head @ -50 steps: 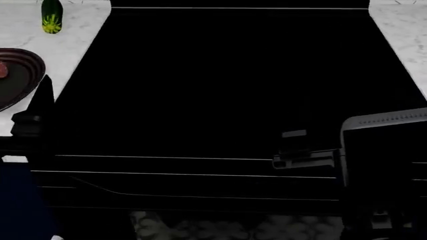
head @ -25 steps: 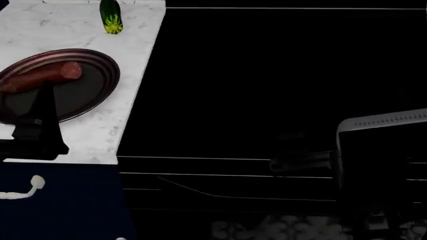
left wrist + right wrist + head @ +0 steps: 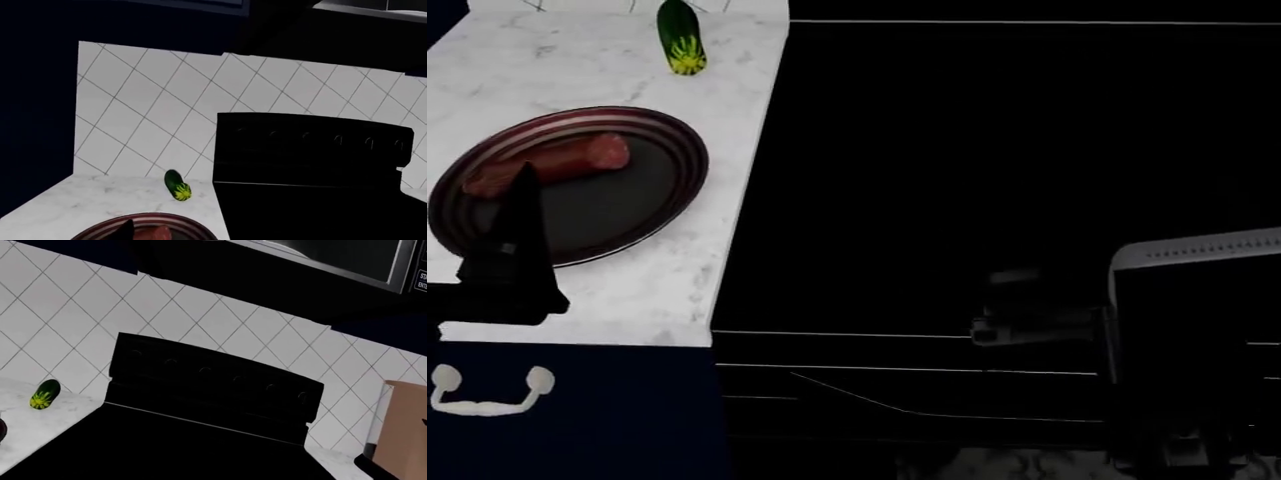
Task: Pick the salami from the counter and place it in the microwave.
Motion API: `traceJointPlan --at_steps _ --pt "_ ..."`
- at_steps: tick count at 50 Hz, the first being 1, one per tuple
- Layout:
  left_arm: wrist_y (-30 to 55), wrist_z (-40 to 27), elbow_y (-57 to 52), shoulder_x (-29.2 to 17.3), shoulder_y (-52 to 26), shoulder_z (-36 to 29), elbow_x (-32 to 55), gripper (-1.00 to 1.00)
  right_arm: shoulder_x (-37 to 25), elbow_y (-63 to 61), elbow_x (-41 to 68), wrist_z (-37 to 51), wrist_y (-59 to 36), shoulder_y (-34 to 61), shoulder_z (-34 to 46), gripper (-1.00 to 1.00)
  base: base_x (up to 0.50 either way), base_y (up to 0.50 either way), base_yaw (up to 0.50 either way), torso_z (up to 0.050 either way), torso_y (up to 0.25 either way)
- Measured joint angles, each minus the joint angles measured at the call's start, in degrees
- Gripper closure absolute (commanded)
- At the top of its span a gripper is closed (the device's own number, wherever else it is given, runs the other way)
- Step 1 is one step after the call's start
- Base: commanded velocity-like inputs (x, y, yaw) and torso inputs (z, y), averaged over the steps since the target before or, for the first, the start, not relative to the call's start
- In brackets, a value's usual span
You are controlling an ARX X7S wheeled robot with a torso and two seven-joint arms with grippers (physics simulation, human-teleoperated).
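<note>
Lying on plate [image 3: 654, 215], salami [image 3: 554, 165] near counter [image 3: 627, 290] edge.

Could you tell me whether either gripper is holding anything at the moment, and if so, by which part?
Nothing is held. The salami lies untouched on the dark plate, with the left gripper at the plate's near rim and the right gripper over the black stove.

Black arms, grey-edged right gripper [image 3: 1034, 318]

The plate [image 3: 654, 200] sits on the counter [image 3: 681, 290], left of the stove [image 3: 988, 180]. The salami [image 3: 554, 165] lies on the plate's far half. The cucumber [image 3: 679, 38] lies behind the plate, near the stove.
</note>
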State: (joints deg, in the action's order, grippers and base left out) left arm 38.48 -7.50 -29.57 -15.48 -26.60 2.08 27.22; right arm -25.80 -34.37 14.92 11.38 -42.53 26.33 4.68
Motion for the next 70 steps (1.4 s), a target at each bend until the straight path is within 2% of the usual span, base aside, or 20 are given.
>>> traceJointPlan --at_steps 16,55,70 --pt "-0.2 -0.3 -0.1 -0.1 0.1 -0.3 0.5 -1.0 -0.1 -0.3 0.2 0.3 -0.3 -0.3 -0.1 -1.0 0.37 0.03 0.0 0.0 0.0" --pt "0.2 -1.5 -1.7 -1.1 0.3 -0.2 2.0 -1.0 -0.7 -2.5 1.2 1.0 -1.2 -1.2 -0.9 -1.0 0.37 0.25 0.0 0.0 0.0" --pt "0.3 -1.6 -1.6 -1.6 0.2 -0.5 2.4 -1.0 -0.6 -2.6 1.6 1.2 -0.7 -1.5 -1.3 -1.0 0.0 0.0 0.0 0.0 0.001"
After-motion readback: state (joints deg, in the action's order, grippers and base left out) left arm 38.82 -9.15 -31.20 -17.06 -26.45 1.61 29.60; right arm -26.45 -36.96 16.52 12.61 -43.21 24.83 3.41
